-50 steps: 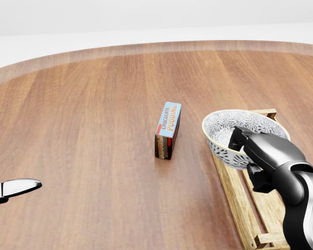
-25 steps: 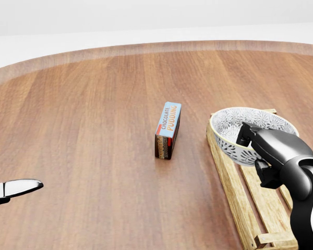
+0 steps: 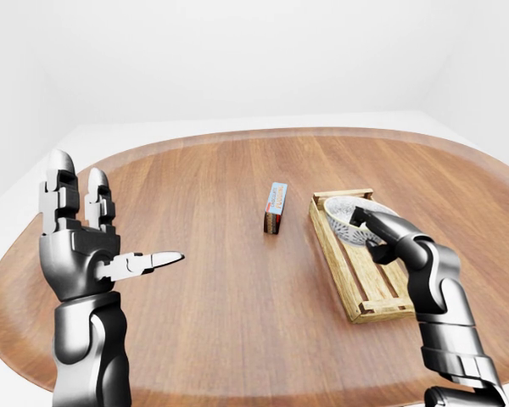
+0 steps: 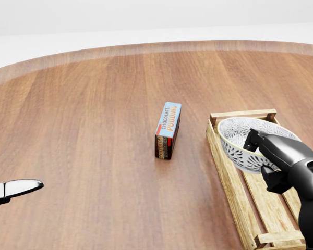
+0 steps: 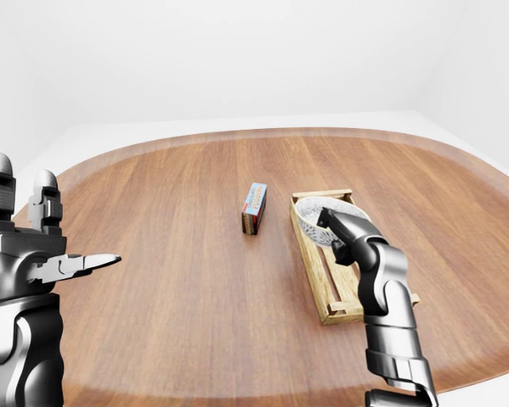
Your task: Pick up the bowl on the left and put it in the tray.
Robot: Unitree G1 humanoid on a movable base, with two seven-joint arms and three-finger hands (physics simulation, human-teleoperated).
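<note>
The white bowl with a dark floral pattern (image 4: 239,147) is tilted over the top end of the wooden slatted tray (image 4: 227,179), at the right of the head view. My right hand (image 4: 262,159) is shut on the bowl's right rim, with fingers over the edge. Whether the bowl touches the tray slats cannot be told. My left hand (image 3: 110,225) is raised at the left of the left-eye view. It is open and holds nothing, far from the bowl. Only its thumb tip (image 4: 21,186) shows in the head view.
A chocolate pudding box (image 4: 168,130) stands on its long edge on the round wooden table (image 4: 94,114), just left of the tray. The table's curved rim runs along the top of the head view, with white floor beyond.
My right hand has carried the bowl to the right and lower, from left of the tray's rim to over its top end. The left hand and the box have not moved.
</note>
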